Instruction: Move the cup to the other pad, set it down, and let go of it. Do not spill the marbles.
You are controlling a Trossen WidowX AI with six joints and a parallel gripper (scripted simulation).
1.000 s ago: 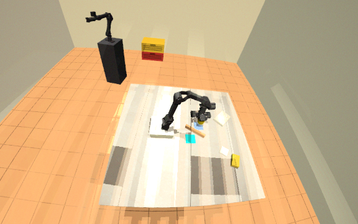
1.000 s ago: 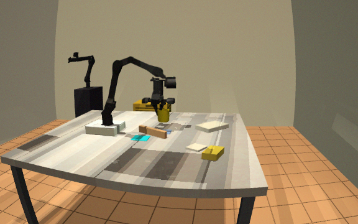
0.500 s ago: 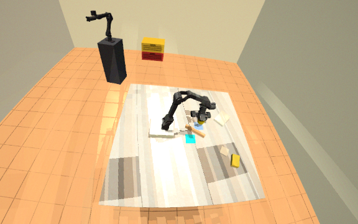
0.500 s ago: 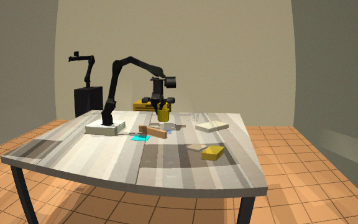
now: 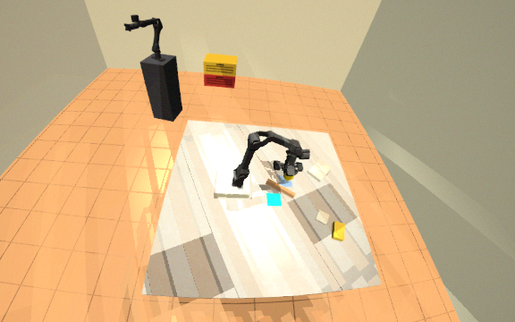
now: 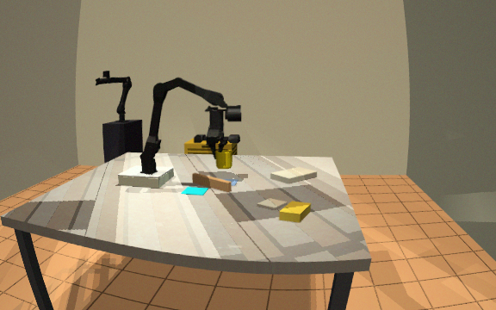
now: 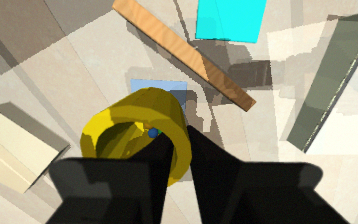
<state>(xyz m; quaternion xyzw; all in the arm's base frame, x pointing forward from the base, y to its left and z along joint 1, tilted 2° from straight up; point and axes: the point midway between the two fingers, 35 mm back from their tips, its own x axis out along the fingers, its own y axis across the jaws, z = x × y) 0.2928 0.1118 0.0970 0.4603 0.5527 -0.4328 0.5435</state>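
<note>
The yellow cup (image 5: 289, 177) (image 6: 224, 159) (image 7: 155, 102) hangs in the air, roughly upright, above the blue pad (image 5: 285, 182) (image 6: 234, 182) (image 7: 152, 84). My gripper (image 5: 290, 172) (image 6: 217, 150) (image 7: 180, 129) is shut on the cup's wall, with one finger inside the rim and one outside. A blue marble (image 7: 153, 133) shows inside the cup; the finger hides the rest. The cyan pad (image 5: 274, 199) (image 6: 195, 190) (image 7: 230, 20) lies across a wooden bar (image 5: 281, 188) (image 6: 212, 182) (image 7: 190, 55) from the blue pad, with nothing on it.
A cream block (image 5: 319, 171) (image 6: 294, 175) (image 7: 15, 150) lies beyond the blue pad. A thin beige tile (image 5: 323, 217) (image 6: 272, 203) and a yellow block (image 5: 338, 231) (image 6: 295, 211) lie farther right. The arm stands on a white base (image 5: 232, 192) (image 6: 140, 180) (image 7: 352, 120).
</note>
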